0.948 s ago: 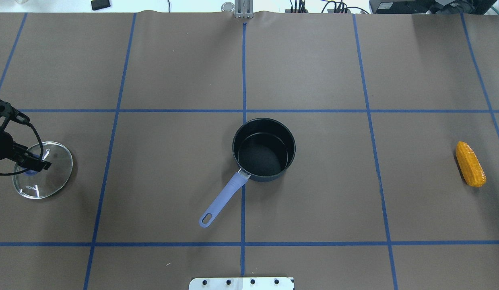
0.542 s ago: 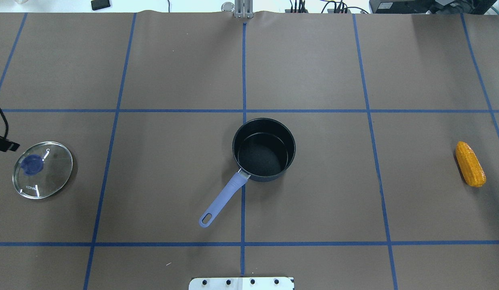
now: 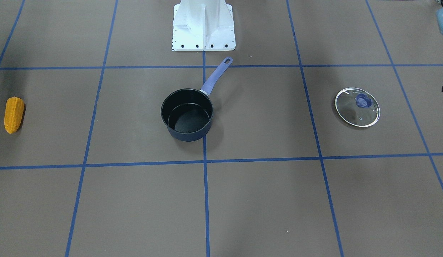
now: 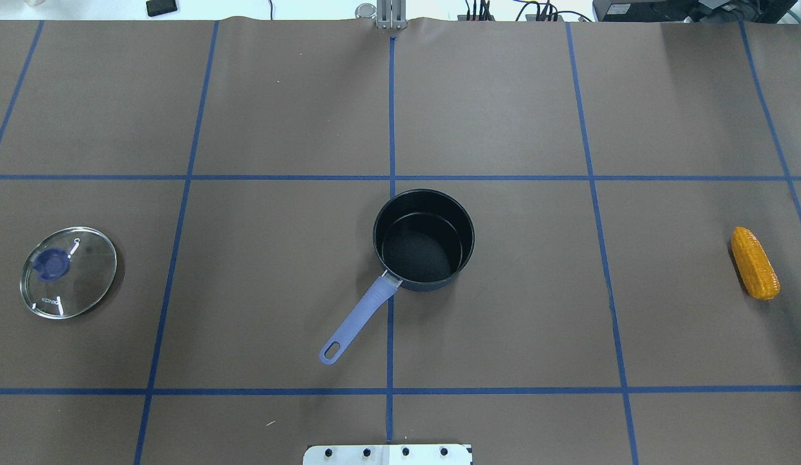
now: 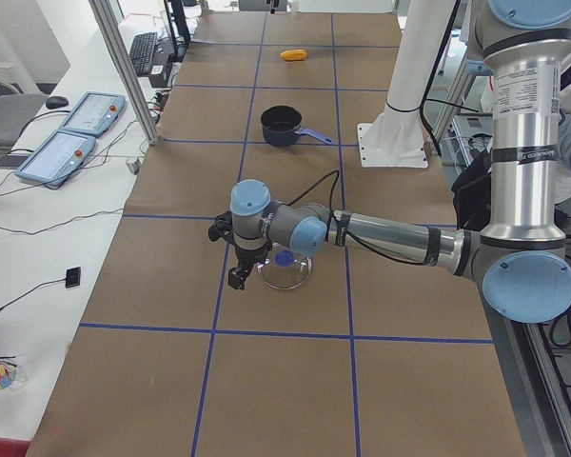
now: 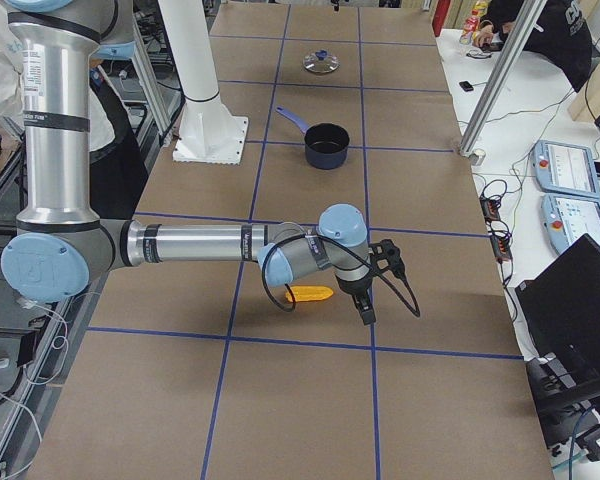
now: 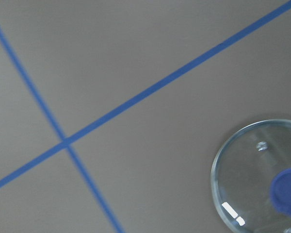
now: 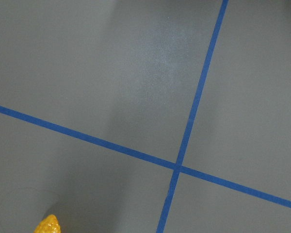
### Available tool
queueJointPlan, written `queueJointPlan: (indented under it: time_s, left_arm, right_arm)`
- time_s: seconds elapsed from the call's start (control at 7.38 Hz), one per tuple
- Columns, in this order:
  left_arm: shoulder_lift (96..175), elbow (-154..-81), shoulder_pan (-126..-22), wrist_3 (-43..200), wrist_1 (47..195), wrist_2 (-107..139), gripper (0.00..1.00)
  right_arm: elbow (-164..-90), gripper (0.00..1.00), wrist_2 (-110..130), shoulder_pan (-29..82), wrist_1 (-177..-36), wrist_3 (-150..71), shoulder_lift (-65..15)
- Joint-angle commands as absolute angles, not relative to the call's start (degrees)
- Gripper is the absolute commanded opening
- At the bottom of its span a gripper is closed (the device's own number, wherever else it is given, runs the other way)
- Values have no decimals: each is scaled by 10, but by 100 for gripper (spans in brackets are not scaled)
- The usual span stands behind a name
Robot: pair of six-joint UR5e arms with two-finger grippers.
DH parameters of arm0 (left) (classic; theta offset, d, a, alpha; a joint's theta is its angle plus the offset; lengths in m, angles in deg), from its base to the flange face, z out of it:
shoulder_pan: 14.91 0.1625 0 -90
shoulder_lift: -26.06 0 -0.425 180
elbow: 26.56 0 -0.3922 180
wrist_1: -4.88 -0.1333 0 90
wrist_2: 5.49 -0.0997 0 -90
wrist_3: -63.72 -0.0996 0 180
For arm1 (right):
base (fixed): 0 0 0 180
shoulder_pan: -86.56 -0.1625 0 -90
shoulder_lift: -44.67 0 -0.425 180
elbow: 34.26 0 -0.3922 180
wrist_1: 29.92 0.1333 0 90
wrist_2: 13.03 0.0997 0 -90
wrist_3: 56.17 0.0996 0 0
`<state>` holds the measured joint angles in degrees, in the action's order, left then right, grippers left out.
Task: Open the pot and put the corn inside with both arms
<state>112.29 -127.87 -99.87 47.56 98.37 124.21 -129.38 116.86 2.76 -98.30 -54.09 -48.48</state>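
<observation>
The navy pot (image 4: 423,239) stands open and empty at the table's middle, its lavender handle (image 4: 355,323) pointing toward the robot. Its glass lid (image 4: 68,271) lies flat on the table at the far left, knob up, and shows in the left wrist view (image 7: 262,174). The corn (image 4: 754,263) lies at the far right; only its tip shows in the right wrist view (image 8: 48,225). My left gripper (image 5: 236,279) hangs just outside the lid (image 5: 285,271), apart from it. My right gripper (image 6: 365,312) hangs beside the corn (image 6: 310,294). I cannot tell whether either is open.
The white base plate (image 4: 387,454) sits at the near table edge. Blue tape lines grid the brown table cover. Control tablets (image 5: 52,152) and cables lie on the side bench. A person (image 6: 540,30) sits at the far corner.
My left gripper has drawn back from over the lid's knob and left the overhead view to the left. The lid, pot and corn have not moved.
</observation>
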Motion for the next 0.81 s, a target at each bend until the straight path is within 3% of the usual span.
queueJointPlan:
  time_s: [0.0,0.68]
  left_arm:
    - [1127,-1241,-1079,455,960,1244,99]
    - [1122,-1215,-1078,463,963,1242,99]
  right_arm:
    - [-1301,100,1184,40,-981,-519,-483]
    - [-1313,100,1100,203,-772,-213,-551]
